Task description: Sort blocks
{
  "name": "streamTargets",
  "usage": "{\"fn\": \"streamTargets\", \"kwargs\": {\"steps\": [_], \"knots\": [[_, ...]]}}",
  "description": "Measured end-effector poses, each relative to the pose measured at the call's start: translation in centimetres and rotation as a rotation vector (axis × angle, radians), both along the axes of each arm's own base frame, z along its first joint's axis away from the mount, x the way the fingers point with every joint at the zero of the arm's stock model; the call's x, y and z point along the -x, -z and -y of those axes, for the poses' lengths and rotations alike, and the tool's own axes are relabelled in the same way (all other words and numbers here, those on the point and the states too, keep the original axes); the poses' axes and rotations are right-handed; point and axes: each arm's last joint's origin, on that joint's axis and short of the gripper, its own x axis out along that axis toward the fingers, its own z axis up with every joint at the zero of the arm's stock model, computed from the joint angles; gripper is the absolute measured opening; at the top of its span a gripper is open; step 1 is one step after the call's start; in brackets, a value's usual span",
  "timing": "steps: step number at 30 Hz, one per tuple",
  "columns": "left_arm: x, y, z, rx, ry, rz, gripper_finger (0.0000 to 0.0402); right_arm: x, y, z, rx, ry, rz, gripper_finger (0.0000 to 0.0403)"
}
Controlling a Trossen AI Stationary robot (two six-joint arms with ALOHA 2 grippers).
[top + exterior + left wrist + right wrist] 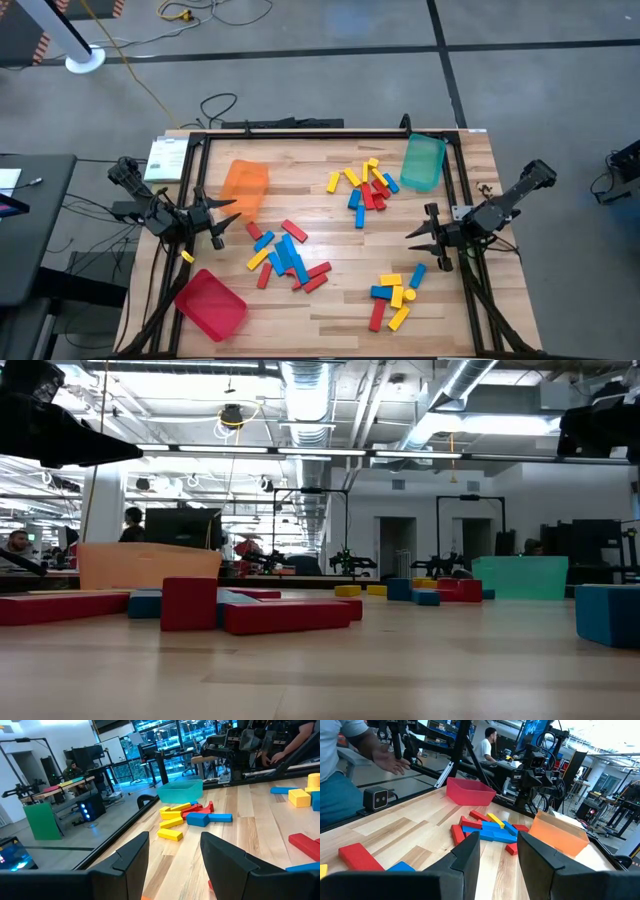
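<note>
Red, blue and yellow blocks lie flat on the wooden table in three heaps: a middle-left heap (285, 255), a far heap (362, 185) and a near-right heap (395, 295). One yellow block (187, 257) lies alone by the left arm. My left gripper (226, 222) hovers open at the table's left side, level, facing the far heap (180, 817); nothing is between its fingers (135, 860). My right gripper (420, 236) hovers open at the right side, level, facing the middle-left heap (487, 830); it holds nothing.
An orange tray (243, 187) lies at the far left, a green tray (422, 162) at the far right and a red tray (210, 303) at the near left corner. A dark frame (300, 135) rims the table. People stand beyond the table (350, 765).
</note>
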Motion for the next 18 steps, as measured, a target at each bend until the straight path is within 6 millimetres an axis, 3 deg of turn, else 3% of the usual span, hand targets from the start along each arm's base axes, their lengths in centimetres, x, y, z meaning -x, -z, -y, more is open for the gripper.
{"fn": "streamTargets", "kwargs": {"steps": [13,18], "knots": [[-0.01,-0.06,0.01,0.010,0.006,0.008,0.0174,0.00,0.00,0.00,0.000,0.000,0.000,0.0147],[-0.09,-0.99,0.37,0.073,0.161,0.100,0.0174,0.00,0.00,0.00,0.000,0.000,0.000,0.0147]]}}
